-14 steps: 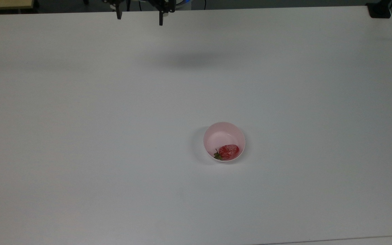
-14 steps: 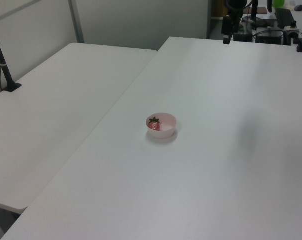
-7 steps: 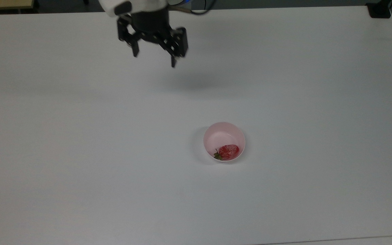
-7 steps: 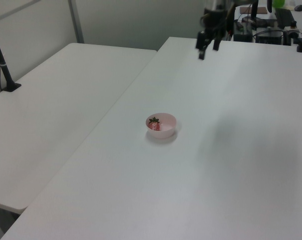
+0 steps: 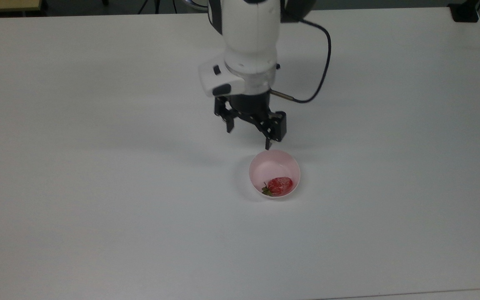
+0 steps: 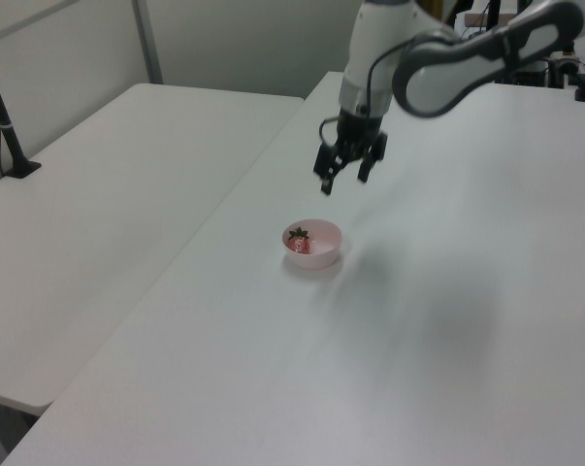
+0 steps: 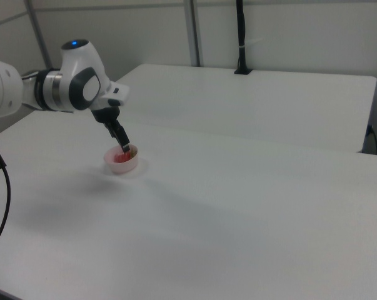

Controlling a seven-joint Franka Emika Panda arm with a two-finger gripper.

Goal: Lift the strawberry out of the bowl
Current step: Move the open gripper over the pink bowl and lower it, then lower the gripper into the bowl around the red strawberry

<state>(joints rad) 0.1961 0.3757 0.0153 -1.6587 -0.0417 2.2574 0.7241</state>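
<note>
Strawberry (image 5: pixel 280 185) lies inside the pale pink bowl (image 5: pixel 274 160), against the wall nearest the top view's bottom edge, green leaves toward the top view's left. Bowl sits on the white table (image 5: pixel 98 187). Gripper (image 5: pixel 249 137) hangs above the table just beyond the bowl's far rim, fingers (image 5: pixel 229 125) spread wide and holding nothing.
</note>
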